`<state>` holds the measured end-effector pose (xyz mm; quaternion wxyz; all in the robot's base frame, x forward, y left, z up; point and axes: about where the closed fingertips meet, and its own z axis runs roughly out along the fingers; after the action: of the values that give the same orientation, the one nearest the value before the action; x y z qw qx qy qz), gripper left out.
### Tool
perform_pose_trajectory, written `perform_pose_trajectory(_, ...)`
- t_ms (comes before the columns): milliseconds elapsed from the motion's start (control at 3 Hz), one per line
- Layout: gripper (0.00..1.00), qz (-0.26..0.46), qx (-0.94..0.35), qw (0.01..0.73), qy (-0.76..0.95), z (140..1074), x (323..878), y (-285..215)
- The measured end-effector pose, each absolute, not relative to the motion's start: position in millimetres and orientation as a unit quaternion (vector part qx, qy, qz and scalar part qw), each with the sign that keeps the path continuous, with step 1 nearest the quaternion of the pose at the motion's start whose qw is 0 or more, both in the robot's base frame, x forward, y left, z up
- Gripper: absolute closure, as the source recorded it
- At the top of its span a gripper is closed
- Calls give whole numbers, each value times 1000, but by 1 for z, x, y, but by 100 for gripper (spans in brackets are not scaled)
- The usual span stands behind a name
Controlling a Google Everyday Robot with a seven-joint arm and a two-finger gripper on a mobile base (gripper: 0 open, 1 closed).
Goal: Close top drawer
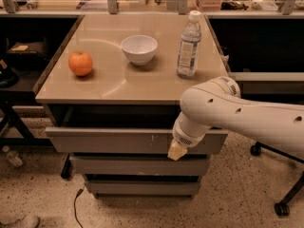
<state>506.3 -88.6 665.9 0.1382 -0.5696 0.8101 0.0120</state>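
cabinet [124,88]: scratched top drawer [109,140] ajar, gripper [175,151] at front

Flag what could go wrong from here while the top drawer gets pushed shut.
1. The end effector sits at the lower edge of the top drawer, right of centre. It could slip under the front or push the drawer askew.
2. A hard shove might jolt the cabinet and topple the upright water bottle or set the orange rolling.
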Motion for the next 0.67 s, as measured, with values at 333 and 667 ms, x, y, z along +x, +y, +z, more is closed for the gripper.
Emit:
perform_pose_trajectory(333,0,12,-570,138,810,666,506,-89)
perform_pose_trajectory(667,0,12,-570,138,810,666,506,-89)
